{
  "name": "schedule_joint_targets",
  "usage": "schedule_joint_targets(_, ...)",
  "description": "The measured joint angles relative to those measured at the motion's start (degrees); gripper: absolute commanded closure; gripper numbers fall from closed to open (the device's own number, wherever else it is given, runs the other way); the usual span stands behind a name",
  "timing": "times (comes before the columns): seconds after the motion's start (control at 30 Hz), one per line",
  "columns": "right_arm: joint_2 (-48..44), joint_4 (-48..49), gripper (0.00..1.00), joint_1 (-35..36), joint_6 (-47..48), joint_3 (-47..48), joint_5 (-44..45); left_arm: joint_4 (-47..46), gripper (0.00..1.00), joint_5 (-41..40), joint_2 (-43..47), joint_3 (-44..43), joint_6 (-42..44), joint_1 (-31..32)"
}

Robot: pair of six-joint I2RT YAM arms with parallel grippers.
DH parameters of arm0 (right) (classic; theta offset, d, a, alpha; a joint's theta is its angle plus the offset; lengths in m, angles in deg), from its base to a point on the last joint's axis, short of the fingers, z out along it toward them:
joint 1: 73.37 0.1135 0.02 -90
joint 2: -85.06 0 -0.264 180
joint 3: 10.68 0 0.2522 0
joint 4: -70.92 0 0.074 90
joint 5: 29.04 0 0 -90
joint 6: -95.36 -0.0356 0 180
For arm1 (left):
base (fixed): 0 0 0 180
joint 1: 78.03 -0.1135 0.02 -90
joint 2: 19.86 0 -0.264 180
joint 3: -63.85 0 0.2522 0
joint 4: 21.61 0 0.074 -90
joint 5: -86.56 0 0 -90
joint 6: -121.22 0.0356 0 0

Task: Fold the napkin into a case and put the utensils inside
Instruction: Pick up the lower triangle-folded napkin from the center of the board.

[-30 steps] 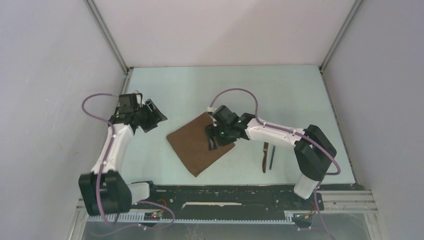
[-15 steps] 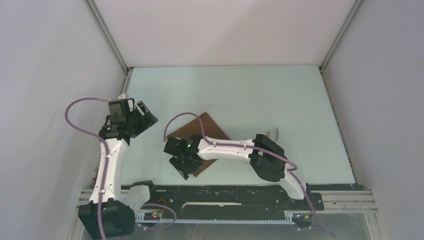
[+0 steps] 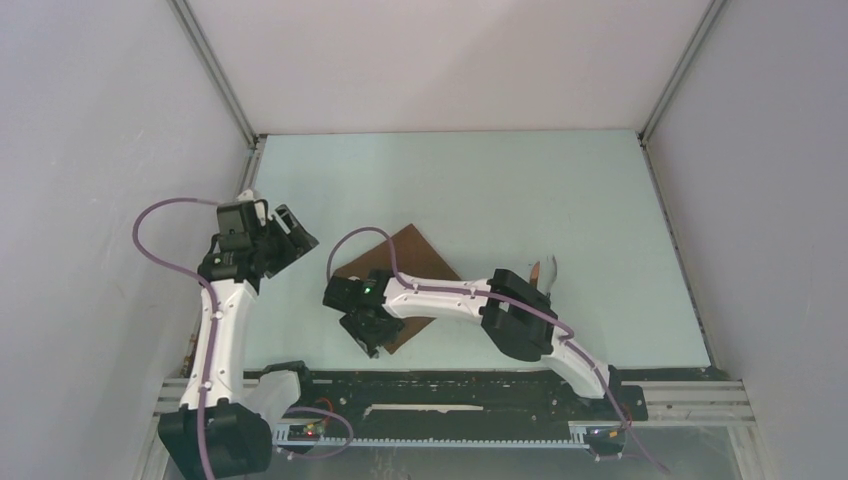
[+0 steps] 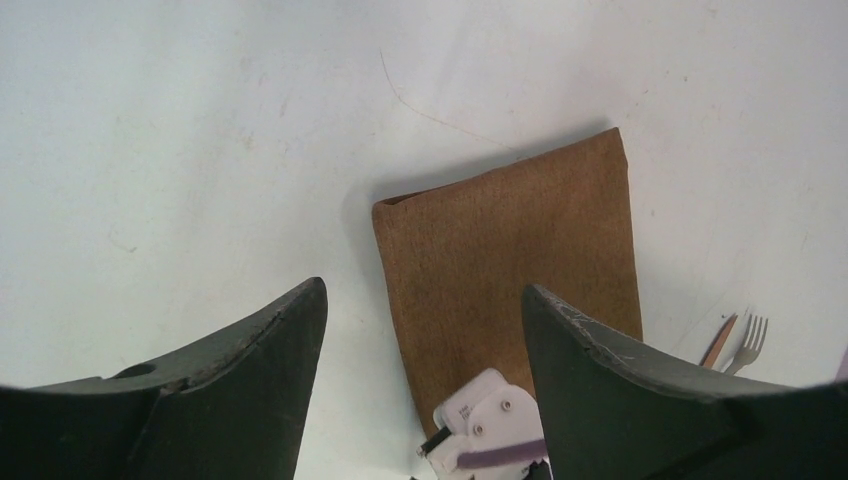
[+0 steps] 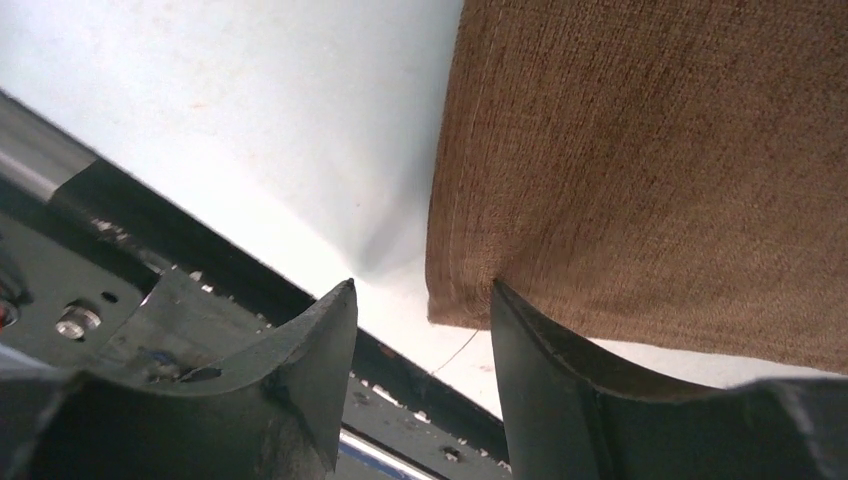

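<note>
Left claw (image 4: 425, 290) hangs open above the desk (image 4: 200, 150); right claw (image 5: 422, 288) stands open at the napkin (image 5: 650, 150) corner, one finger (image 5: 560, 380) against its edge

Pale mint table (image 3: 560, 180), plain grey-white walls (image 3: 450, 60) on three sides, aluminium corner posts (image 3: 215, 70), even light

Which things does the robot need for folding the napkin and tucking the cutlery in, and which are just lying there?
For the job:
brown napkin; fork; wooden-handled utensil beside it; right tool, open at the napkin's corner; left tool, open.

Just there:
purple cables; black rail at the near edge; pale table.
</note>
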Motion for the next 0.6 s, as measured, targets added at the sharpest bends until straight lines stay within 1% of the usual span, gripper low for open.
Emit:
schedule_joint_targets(0.1,0.90,0.15,0.44,-0.13,0.11,-0.09,0.37,-0.02,0.22,0.26,0.00,0.59,0.20,-0.15)
schedule_joint_targets(0.13,0.87,0.42,0.47,-0.11,0.11,-0.26,0.68,-0.04,0.22,0.35,0.00,0.92,0.33,-0.26)
schedule_joint_targets(0.23,-0.13,2.01,0.60,-0.13,0.22,-2.40,1.57,-0.09,0.22,0.55,0.00,1.66,0.37,-0.61)
schedule_joint_targets(0.4,-2.67,5.29,0.90,-0.28,0.33,-7.06,4.74,-0.33,0.22,1.29,-0.02,2.36,0.35,-0.96)
schedule_joint_targets(0.47,-3.50,6.47,0.99,-0.31,0.35,-8.52,5.70,-0.83,0.20,1.38,-0.04,2.80,0.35,-0.98)
schedule_joint_targets(0.6,-4.98,8.55,1.00,-0.35,0.59,-10.69,5.90,-2.62,0.19,3.08,-0.66,4.92,-0.13,-1.22)
